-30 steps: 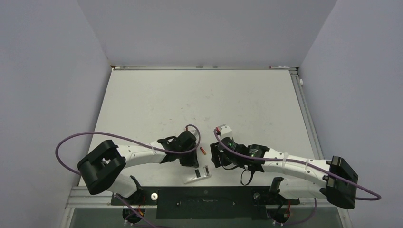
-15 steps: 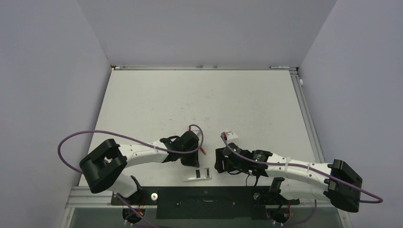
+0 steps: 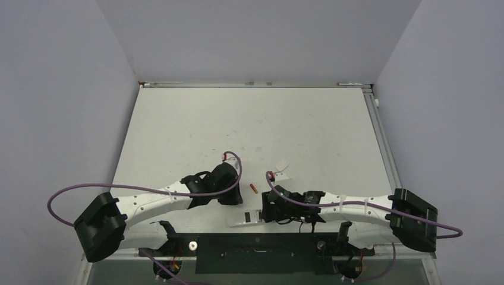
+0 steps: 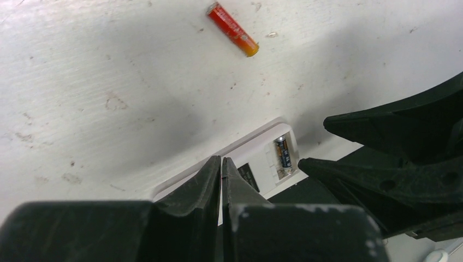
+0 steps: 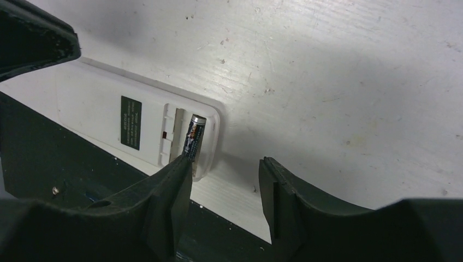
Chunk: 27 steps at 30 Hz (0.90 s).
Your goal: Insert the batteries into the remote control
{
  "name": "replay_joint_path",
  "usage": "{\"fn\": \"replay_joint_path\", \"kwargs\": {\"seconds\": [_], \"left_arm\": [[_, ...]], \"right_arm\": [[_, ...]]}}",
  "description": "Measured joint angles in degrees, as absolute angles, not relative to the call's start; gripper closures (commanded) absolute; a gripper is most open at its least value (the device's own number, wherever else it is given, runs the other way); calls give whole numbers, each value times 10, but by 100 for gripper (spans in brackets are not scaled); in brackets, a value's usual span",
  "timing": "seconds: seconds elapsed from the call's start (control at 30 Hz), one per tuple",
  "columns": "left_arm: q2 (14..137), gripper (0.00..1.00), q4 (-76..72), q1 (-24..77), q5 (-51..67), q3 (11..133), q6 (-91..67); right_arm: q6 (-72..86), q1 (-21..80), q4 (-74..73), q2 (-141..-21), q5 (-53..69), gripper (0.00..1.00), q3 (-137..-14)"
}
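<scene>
The remote control (image 3: 245, 219) lies face down at the table's front edge, its battery bay open. The dark battery (image 5: 193, 136) sits in the bay; it also shows in the left wrist view (image 4: 283, 154). The reddish battery (image 3: 254, 188) lies loose on the table behind the remote, clear in the left wrist view (image 4: 232, 29). My left gripper (image 4: 221, 161) is shut and empty, tips over the remote's (image 4: 256, 164) middle. My right gripper (image 5: 225, 169) is open at the remote's (image 5: 109, 109) bay end, its left finger (image 5: 177, 174) by the dark battery.
A small loose white chip (image 3: 280, 166) lies behind the right gripper (image 3: 265, 211). The black mounting rail (image 3: 255, 243) runs just below the table's front edge, right beside the remote. The left gripper (image 3: 236, 200) and the right one are close together.
My right gripper has pulled forward and left, away from the white chip, to the remote's bay end. My left arm has risen a little.
</scene>
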<state>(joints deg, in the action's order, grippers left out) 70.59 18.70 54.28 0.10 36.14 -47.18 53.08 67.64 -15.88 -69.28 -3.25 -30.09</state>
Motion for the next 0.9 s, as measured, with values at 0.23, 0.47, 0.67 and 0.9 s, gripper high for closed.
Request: {"fn": "replay_joint_path", "kwargs": {"seconds": [0.23,0.47,0.67,0.9], "left_arm": [[649,97,204,530,-3,322,-472],[625,97,208,521,-2,298,-472],[618,97,208,520,-2,293,-472],[618,97,207,516,9,292,-471]], "right_arm": [[542,690,-148,-746,-40,53,-333],[551,696,-147,-764,-53,59,-349],[559,702,-157,-768,-72,60,-354],[564,707,-152,-793,-75,61,-357]]}}
